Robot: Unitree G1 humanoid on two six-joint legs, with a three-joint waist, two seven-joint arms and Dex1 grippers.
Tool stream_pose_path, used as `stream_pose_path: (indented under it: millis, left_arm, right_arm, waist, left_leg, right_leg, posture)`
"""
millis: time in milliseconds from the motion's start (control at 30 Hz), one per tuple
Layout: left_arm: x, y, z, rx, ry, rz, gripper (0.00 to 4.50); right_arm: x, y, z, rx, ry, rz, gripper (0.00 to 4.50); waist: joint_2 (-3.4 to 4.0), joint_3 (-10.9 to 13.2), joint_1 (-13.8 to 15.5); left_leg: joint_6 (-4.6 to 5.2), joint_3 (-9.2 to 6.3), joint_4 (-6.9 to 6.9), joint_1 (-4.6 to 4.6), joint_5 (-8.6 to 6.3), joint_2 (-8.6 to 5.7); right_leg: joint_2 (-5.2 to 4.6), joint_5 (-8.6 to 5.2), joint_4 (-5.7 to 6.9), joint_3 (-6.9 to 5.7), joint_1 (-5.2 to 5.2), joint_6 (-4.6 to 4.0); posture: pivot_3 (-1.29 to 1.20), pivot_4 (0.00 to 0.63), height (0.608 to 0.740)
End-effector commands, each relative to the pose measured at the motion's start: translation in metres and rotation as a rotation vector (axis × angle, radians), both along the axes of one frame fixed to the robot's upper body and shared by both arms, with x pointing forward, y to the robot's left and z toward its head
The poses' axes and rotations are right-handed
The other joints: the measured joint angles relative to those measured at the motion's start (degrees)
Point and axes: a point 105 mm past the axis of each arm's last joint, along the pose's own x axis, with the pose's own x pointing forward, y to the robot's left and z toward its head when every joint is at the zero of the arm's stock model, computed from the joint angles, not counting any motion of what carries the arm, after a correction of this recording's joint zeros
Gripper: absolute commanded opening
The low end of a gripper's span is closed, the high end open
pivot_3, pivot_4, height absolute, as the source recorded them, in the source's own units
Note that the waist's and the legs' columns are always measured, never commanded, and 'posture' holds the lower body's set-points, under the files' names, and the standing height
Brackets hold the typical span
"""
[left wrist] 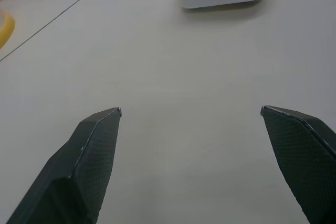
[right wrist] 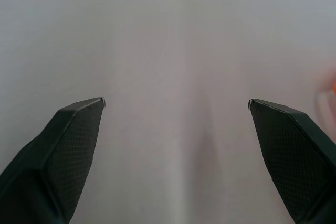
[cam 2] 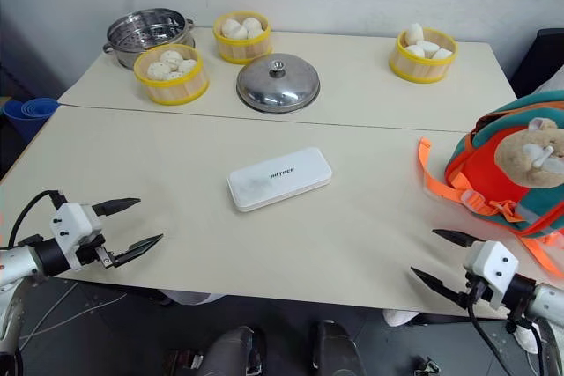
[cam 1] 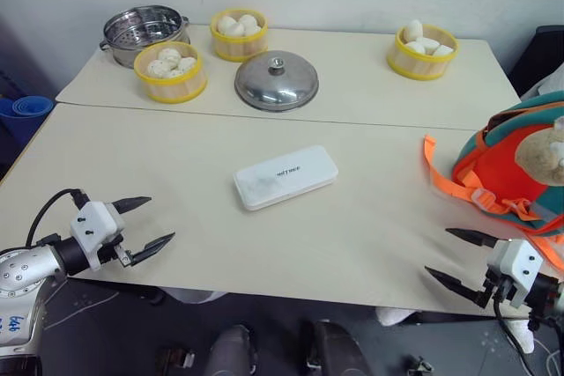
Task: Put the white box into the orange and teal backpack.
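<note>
At mid-worktop (cam 1: 370, 244) the one white box (cam 1: 285, 177) lies untouched, well apart from the one orange and teal backpack (cam 1: 502, 169) at the right edge, so the reach is judged not yet begun, both end effectors, left (cam 1: 145, 224) and right (cam 1: 456, 257), being spread empty, while three bun baskets are counted.

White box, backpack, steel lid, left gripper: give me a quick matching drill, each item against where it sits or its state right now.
Items:
1. white box
2. backpack
3. steel lid
4. left gripper

Places or states:
A. far table, between the bun baskets
B. open, over the near left edge of the table
C. flat in the middle of the near table
D. at the right edge of the table, plush charm on it

Pairs: 1-C, 2-D, 3-A, 4-B
</note>
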Motion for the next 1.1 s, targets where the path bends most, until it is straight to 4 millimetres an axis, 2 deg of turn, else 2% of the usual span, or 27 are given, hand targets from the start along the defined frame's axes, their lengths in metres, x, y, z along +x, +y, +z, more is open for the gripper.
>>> stream_pose_path:
  millis: [33,167,200,300,400,500,667,767,933,1100]
  left_arm:
    - [-0.001,0.006,0.012,-0.023,-0.025,0.014,4.49]
    - [-0.001,0.008,0.016,-0.067,0.032,0.048,4.49]
    - [-0.001,0.007,0.019,-0.089,0.038,0.061,4.3]
    - [0.001,-0.001,0.023,-0.153,0.063,0.126,3.66]
    - [0.012,-0.011,0.023,-0.21,0.072,0.209,2.68]
    - [0.032,-0.029,0.022,-0.312,0.085,0.268,1.68]
    - [0.07,-0.054,0.02,-0.38,0.086,0.346,0.14]
    - [0.081,-0.072,0.018,-0.414,0.126,0.302,0.03]
    - [0.084,-0.099,0.011,-0.412,0.207,0.203,0.03]
    - [0.081,-0.124,0.011,-0.422,0.236,0.096,0.03]
  right_arm:
    - [0.003,0.002,0.005,-0.006,-0.039,0.003,4.5]
    - [0.019,0.019,0.016,0.058,-0.063,0.03,4.5]
    - [0.029,0.032,0.025,0.084,-0.067,0.054,4.5]
    - [0.06,0.065,0.042,0.095,-0.038,0.098,3.93]
    - [0.085,0.088,0.054,0.083,-0.036,0.097,2.88]
    - [0.11,0.112,0.059,0.05,-0.053,0.074,1.83]
    - [0.15,0.13,0.058,0.019,-0.097,-0.033,0.14]
    - [0.166,0.143,0.057,0.028,-0.117,-0.059,0.02]
    - [0.184,0.159,0.051,0.016,-0.123,-0.055,0.02]
    - [0.187,0.169,0.043,0.031,-0.09,0.004,0.02]
  waist:
    - [0.0,0.0,0.0]
    - [0.0,0.0,-0.2]
    - [0.0,0.0,-0.4]
    - [0.02,0.0,-1.6]
    - [0.03,0.0,-1.4]
    - [0.02,0.0,-0.9]
    - [0.0,0.0,-0.6]
    - [-0.01,0.0,-0.9]
    - [-0.01,0.0,-1.7]
    - [-0.01,0.0,-1.5]
  left_leg:
    - [0.0,0.0,0.0,0.02,0.0,0.0]
    - [0.0,0.0,0.01,0.04,0.0,0.01]
    - [0.0,-0.01,0.02,0.04,0.01,0.01]
    - [0.0,-0.02,0.08,0.01,0.02,0.01]
    - [-0.04,-0.04,0.1,0.04,0.04,0.0]
    - [-0.19,-0.13,0.07,-0.01,0.12,-0.01]
    - [-0.34,-0.11,0.32,-0.16,0.24,-0.07]
    - [-0.38,-0.05,0.36,-0.2,0.27,-0.09]
    - [-0.48,0.0,0.36,-0.22,0.33,-0.04]
    - [-0.51,0.0,0.37,-0.21,0.39,-0.04]
  right_leg:
    - [0.0,0.0,0.01,0.0,0.01,0.0]
    - [0.0,0.0,0.06,0.01,0.01,0.0]
    - [0.0,0.0,0.08,0.01,0.0,0.0]
    - [-0.02,0.0,0.17,0.02,-0.02,0.0]
    - [-0.02,0.0,0.31,0.05,-0.05,-0.01]
    - [0.01,-0.02,0.39,-0.04,-0.13,-0.03]
    - [0.0,0.04,0.42,-0.1,-0.12,0.08]
    - [-0.01,0.06,0.4,-0.08,-0.14,0.11]
    - [0.05,0.06,0.43,-0.05,-0.19,0.11]
    - [0.05,0.06,0.5,-0.04,-0.22,0.11]
  posture:
    - [0.0,0.15,0.74]
    - [0.0,0.15,0.74]
    - [0.0,0.15,0.74]
    - [0.0,0.15,0.74]
    - [0.0,0.15,0.74]
    - [0.0,0.15,0.74]
    - [0.0,0.15,0.74]
    - [0.0,0.15,0.74]
    - [0.0,0.15,0.74]
    - [0.0,0.15,0.74]
